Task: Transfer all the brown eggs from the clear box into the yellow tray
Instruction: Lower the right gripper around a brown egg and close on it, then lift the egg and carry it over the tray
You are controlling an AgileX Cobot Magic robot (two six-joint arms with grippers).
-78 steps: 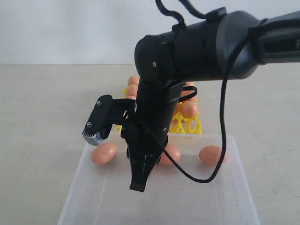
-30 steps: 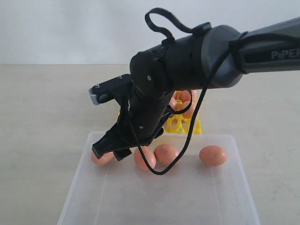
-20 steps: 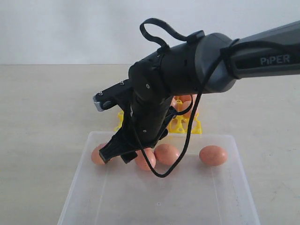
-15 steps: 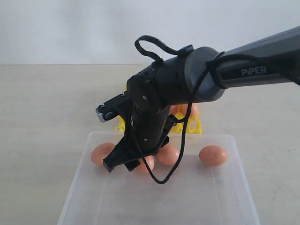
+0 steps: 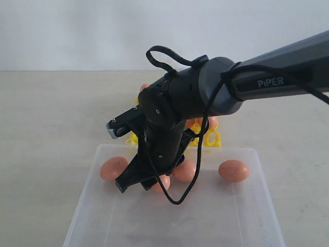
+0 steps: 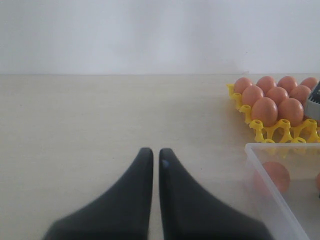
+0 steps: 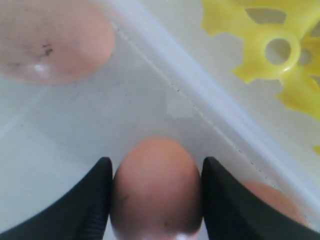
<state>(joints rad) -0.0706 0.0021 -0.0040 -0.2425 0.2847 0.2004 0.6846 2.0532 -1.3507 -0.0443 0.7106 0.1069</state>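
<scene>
Surface: pale tan table [image 5: 46, 128], white wall behind.
Box: the clear box [image 5: 247, 221] stood nearest the exterior camera, with the tray [image 6: 260, 131] just beyond its far wall.
Your right gripper [image 7: 156, 162]: it was down inside the box, fingers [image 7: 95, 200] pressed to both sides of one egg [image 7: 156, 200] near the far wall.
Loose eggs [image 5: 234, 170]: three more lay along that wall, apart from each other.
Tray eggs [image 6: 265, 111]: several sat in the cups; the full count was hidden.
Your left gripper [image 6: 152, 152]: it was over bare table left of the box, jaws together.
</scene>
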